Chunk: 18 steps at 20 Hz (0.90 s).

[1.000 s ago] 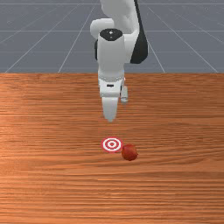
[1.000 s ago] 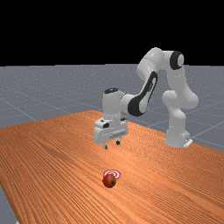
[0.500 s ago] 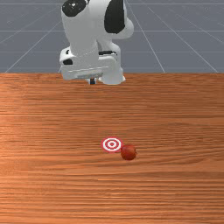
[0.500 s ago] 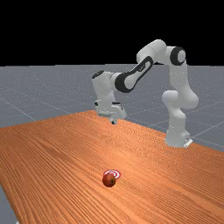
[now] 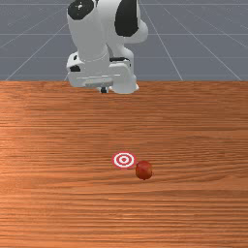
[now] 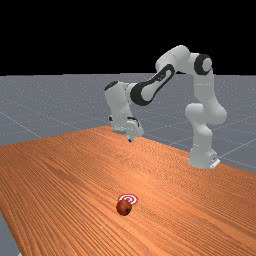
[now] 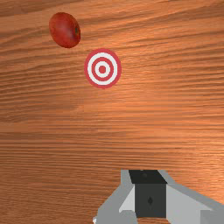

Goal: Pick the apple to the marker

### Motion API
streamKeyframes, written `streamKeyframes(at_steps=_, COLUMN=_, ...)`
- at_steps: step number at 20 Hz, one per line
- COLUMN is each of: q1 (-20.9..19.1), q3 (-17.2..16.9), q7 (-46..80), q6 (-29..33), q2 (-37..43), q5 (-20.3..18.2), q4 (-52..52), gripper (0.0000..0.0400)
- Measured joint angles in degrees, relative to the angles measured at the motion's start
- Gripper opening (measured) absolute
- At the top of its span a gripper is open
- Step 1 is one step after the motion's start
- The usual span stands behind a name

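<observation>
Apple (image 7: 64,29) is on the table (image 5: 48,203), just beside the marker (image 7: 103,68), not on it. Gripper's (image 5: 103,90) clenched on nothing, up and well apart, maybe to keep clear, though its height's tough to judge imo.

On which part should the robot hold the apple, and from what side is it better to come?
I would grip the apple across its widest middle, coming from above: it is rounded and rests on the table, and the flat marker beside it should hardly obstruct. A dark dimple shows at its side, so probably choose the smooth flanks instead.
</observation>
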<state>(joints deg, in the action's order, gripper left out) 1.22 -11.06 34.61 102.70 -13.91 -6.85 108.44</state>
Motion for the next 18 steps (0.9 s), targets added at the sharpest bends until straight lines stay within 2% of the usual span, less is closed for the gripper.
streamKeyframes(at_steps=12, q1=0.3, q3=0.4, q7=0.2, q6=0.5, q2=-0.9, q5=-0.3, q4=0.0, gripper=0.0000)
streamKeyframes(at_steps=14, q1=1.2, q3=1.5, q7=1.0, q6=2.3, q2=-3.4, q5=-0.1, q4=-0.7, gripper=0.0000)
streamKeyframes(at_steps=15, q1=2.5, q3=2.5, q7=2.1, q6=4.7, q2=-4.5, q5=0.1, q4=-0.7, gripper=0.0157)
streamKeyframes(at_steps=16, q1=4.0, q3=3.5, q7=2.9, q6=7.1, q2=-5.3, q5=0.4, q4=-0.8, gripper=0.0252)
streamKeyframes(at_steps=17, q1=5.4, q3=4.5, q7=3.5, q6=9.9, q2=-6.0, q5=0.6, q4=-0.9, gripper=0.0310)
streamKeyframes(at_steps=18, q1=6.6, q3=5.3, q7=3.8, q6=12.3, q2=-6.4, q5=0.8, q4=-0.9, gripper=0.0346)
